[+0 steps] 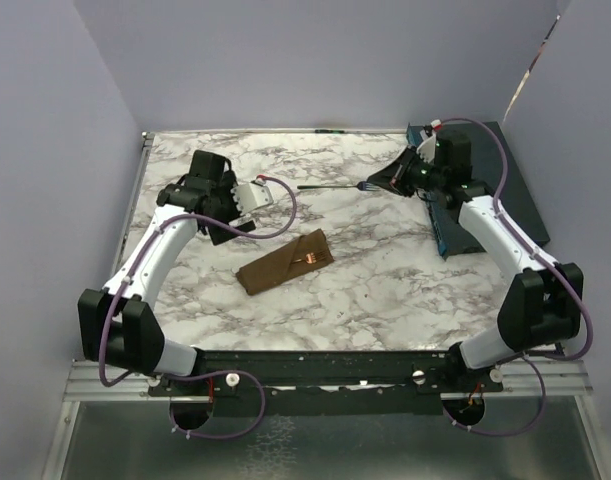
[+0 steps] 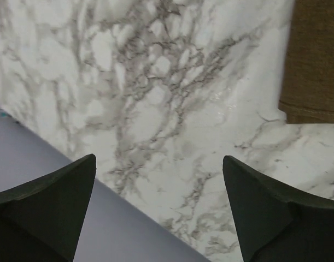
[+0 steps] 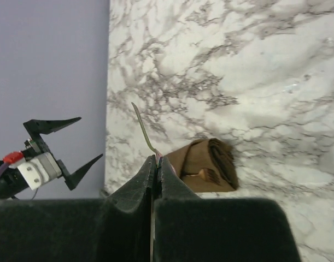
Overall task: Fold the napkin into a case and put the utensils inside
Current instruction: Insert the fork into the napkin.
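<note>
1. Pinches a thin fork in the right gripper, jaws clamped on one end, held level above the far side of the desk.
2. Hangs the left gripper over bare marble, jaws wide apart, holding nothing.
3. Finds the brown napkin mid-desk, folded into a narrow pouch, with a copper utensil showing at its far end.

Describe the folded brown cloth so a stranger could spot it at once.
At the middle of the marble table lies the napkin. It is a narrow slanted oblong, the only cloth, with copper metal showing at one end.
</note>
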You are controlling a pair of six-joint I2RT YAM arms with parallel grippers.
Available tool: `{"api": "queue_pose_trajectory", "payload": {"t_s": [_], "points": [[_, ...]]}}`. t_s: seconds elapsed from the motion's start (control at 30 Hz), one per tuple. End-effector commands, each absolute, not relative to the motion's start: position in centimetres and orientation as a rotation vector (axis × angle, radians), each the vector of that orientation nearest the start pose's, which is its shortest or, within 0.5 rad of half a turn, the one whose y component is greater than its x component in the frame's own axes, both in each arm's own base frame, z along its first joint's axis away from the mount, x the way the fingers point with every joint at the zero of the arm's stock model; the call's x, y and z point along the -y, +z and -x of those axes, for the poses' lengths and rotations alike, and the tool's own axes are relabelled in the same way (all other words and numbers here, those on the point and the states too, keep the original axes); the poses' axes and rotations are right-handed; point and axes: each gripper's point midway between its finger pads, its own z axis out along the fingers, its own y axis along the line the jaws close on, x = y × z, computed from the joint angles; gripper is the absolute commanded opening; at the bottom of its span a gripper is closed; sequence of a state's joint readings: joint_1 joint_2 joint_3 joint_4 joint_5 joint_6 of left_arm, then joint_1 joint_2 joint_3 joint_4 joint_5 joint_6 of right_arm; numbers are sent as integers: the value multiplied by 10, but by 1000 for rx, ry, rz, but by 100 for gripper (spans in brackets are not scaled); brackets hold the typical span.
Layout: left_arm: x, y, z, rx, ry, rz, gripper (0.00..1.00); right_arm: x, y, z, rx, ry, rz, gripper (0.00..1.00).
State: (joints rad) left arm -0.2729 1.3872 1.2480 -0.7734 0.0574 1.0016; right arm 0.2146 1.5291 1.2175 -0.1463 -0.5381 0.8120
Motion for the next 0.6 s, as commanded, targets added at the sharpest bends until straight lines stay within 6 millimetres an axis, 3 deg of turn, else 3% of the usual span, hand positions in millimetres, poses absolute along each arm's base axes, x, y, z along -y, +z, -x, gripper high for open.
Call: {"api": "queue_pose_trajectory", "payload": {"t_s": [0.0, 0.23, 0.57], "points": [[76, 133, -298, -2205, -134, -1551, 99, -173, 220, -376, -2250, 932, -173, 1], [63, 80, -276, -2298, -196, -1660, 86, -157, 200, -352, -2315, 921, -135, 1], [67, 46, -270, -2312, -241, -1636, 79, -174, 169, -337, -2379, 1080, -45, 1]]}}
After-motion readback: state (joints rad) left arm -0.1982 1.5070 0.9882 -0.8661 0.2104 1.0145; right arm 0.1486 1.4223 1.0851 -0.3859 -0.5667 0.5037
